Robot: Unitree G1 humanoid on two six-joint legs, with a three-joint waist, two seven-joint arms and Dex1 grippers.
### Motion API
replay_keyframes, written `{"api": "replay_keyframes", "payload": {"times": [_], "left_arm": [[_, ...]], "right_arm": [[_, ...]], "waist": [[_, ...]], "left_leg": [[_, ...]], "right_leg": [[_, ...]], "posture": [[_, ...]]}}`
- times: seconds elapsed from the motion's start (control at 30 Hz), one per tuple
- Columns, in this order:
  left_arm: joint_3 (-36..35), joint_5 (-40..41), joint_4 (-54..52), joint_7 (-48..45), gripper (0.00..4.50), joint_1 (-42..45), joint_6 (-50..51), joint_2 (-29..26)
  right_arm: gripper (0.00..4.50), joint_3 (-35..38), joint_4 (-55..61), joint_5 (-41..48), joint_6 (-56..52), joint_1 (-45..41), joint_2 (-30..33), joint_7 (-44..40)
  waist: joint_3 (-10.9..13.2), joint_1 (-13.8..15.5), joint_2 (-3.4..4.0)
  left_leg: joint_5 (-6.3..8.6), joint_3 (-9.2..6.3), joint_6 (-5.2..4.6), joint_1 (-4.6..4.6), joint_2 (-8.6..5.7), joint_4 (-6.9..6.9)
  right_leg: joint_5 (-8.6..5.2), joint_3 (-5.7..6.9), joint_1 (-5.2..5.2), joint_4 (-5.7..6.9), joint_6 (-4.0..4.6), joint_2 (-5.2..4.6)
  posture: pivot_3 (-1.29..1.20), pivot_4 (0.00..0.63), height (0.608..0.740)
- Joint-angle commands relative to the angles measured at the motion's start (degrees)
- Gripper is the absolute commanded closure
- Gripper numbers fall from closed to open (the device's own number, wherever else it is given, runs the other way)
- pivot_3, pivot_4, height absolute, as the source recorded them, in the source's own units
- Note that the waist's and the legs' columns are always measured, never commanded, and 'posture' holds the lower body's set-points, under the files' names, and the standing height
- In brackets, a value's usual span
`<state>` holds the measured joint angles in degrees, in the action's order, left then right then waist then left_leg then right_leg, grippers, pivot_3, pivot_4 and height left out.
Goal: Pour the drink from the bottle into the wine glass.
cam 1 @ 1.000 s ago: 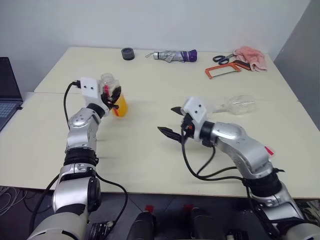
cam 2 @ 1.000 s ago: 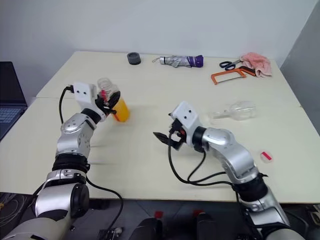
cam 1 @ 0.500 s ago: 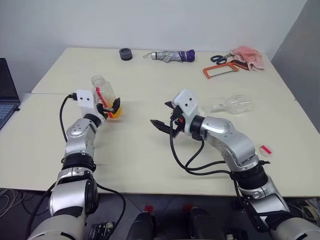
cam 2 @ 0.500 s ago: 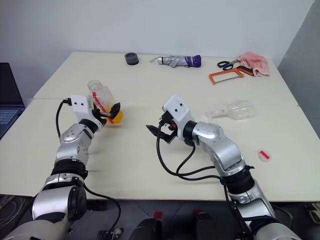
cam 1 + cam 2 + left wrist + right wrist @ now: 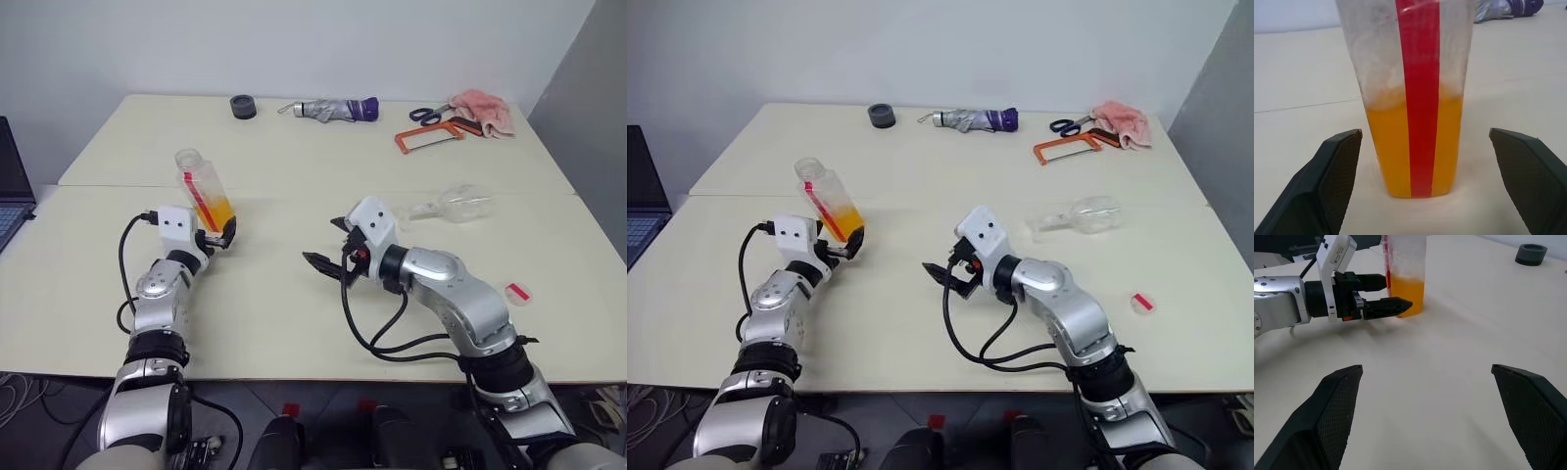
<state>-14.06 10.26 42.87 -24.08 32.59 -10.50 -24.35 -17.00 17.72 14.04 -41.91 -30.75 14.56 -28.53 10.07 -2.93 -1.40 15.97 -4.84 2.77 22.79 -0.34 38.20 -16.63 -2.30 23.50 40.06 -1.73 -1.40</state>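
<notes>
the left wrist view showed the bottle (image 5: 1418, 93) close up: clear squarish plastic, a red strip down its side, orange drink (image 5: 1386, 152) in its lower part, standing on the counter (image 5: 1298, 78) between the left pincer's (image 5: 223, 235) spread fingers (image 5: 1337, 161), touching neither. the head views showed the glass (image 5: 460, 206) lying on its side beyond the right arm, well apart from the bottle. the right pincer (image 5: 331, 247) hovered wide open over bare counter between them.

Orange drink (image 5: 1391, 147), red-striped clear bottle (image 5: 1420, 93), cream table (image 5: 294, 313), black roll
</notes>
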Motion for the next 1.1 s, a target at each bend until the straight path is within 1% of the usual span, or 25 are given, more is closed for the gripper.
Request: {"api": "replay_keyframes", "payload": {"times": [0.03, 0.13, 0.27, 0.4, 0.5, 0.57, 0.6, 0.7, 0.83, 0.97, 1.1], "left_arm": [[-0.6, 0.4, -5.1, 1.6, 0.03, -2.7, 0.1, 0.4], [-0.1, -0.3, -9.4, 2.2, 0.03, -6.0, 0.6, 0.2], [0.4, 1.3, -18.2, -0.5, 0.03, -12.4, 4.8, -0.5], [1.0, 2.7, -26.0, -4.0, 0.03, -17.5, 9.3, -1.4], [1.8, 4.7, -31.4, -7.9, 0.03, -20.2, 12.9, -2.3], [3.4, 6.3, -35.1, -11.9, 0.03, -21.0, 15.2, -3.0], [4.5, 7.4, -36.8, -14.1, 0.03, -20.8, 16.8, -3.4], [7.2, 9.3, -38.5, -19.7, 0.03, -18.4, 20.5, -4.7], [10.3, 10.4, -38.3, -26.4, 0.03, -14.1, 23.3, -6.3], [13.5, 11.1, -38.4, -33.1, 0.03, -10.2, 25.2, -7.6], [15.3, 11.5, -38.8, -36.9, 0.03, -7.7, 26.1, -7.6]], "right_arm": [[0.0, 1.0, 4.7, 0.3, -0.5, 1.8, 0.9, 0.2], [0.0, 2.2, 7.4, 1.4, -2.3, 4.3, 2.1, 0.2], [0.0, 7.4, 12.4, 5.1, -6.9, 8.9, 4.2, 0.4], [0.0, 13.0, 15.8, 8.8, -10.7, 12.0, 4.6, 1.5], [0.0, 18.8, 16.8, 10.9, -14.1, 15.1, 4.5, 3.7], [0.0, 24.7, 15.8, 14.3, -17.7, 16.9, 2.7, 5.5], [0.0, 28.1, 14.6, 15.8, -19.1, 17.0, 0.5, 7.7], [0.0, 35.3, 10.2, 18.8, -21.1, 14.2, -5.3, 13.4], [0.0, 43.4, 1.8, 19.9, -20.1, 6.9, -10.8, 22.3], [0.0, 51.0, -6.8, 24.1, -18.4, 0.0, -14.2, 27.8], [0.0, 56.7, -15.2, 28.3, -15.3, -5.7, -16.1, 32.4]], "waist": [[0.0, 0.0, 0.0], [0.0, 0.0, 0.0], [0.0, 0.2, 0.0], [0.0, 0.2, -0.01], [0.0, 0.3, -0.01], [0.0, 0.5, -0.01], [0.0, 0.6, -0.01], [0.0, 0.9, 0.0], [0.0, 0.7, 0.02], [0.0, 0.6, 0.04], [0.0, 0.2, 0.07]], "left_leg": [[0.0, 0.01, 0.0, -0.01, 0.01, 0.0], [0.01, 0.01, -0.01, -0.01, 0.01, -0.01], [0.07, -0.02, -0.13, 0.0, 0.04, -0.05], [0.1, 0.0, -0.18, -0.03, 0.04, -0.04], [0.11, -0.02, -0.19, -0.06, 0.05, -0.05], [0.11, 0.0, -0.19, -0.12, 0.04, -0.06], [0.11, 0.0, -0.19, -0.13, 0.04, -0.07], [0.11, 0.03, -0.19, -0.2, 0.04, -0.08], [0.11, 0.2, -0.19, -0.31, -0.02, -0.09], [0.1, 0.21, -0.18, -0.35, -0.01, -0.19], [0.1, 0.25, -0.19, -0.34, 0.01, -0.23]], "right_leg": [[0.0, -0.01, 0.0, 0.0, 0.0, 0.0], [0.0, -0.01, 0.0, 0.0, 0.0, -0.01], [0.0, -0.01, -0.02, -0.03, 0.0, -0.09], [0.0, -0.01, -0.06, -0.03, 0.0, -0.08], [0.0, 0.01, -0.13, -0.06, 0.0, -0.06], [-0.01, -0.01, -0.22, -0.09, -0.01, -0.07], [-0.01, 0.0, -0.23, -0.09, -0.01, -0.07], [-0.01, -0.02, -0.27, -0.07, -0.01, -0.04], [0.0, -0.13, -0.28, -0.05, -0.01, 0.16], [0.0, -0.12, -0.26, -0.05, 0.0, 0.21], [0.0, -0.16, -0.23, -0.06, 0.01, 0.2]], "posture": [[0.0, 0.15, 0.74], [0.0, 0.15, 0.74], [0.0, 0.15, 0.74], [0.0, 0.15, 0.74], [0.0, 0.15, 0.74], [0.0, 0.15, 0.74], [0.0, 0.15, 0.74], [0.0, 0.15, 0.74], [0.0, 0.15, 0.74], [0.0, 0.15, 0.74], [0.0, 0.15, 0.74]]}}
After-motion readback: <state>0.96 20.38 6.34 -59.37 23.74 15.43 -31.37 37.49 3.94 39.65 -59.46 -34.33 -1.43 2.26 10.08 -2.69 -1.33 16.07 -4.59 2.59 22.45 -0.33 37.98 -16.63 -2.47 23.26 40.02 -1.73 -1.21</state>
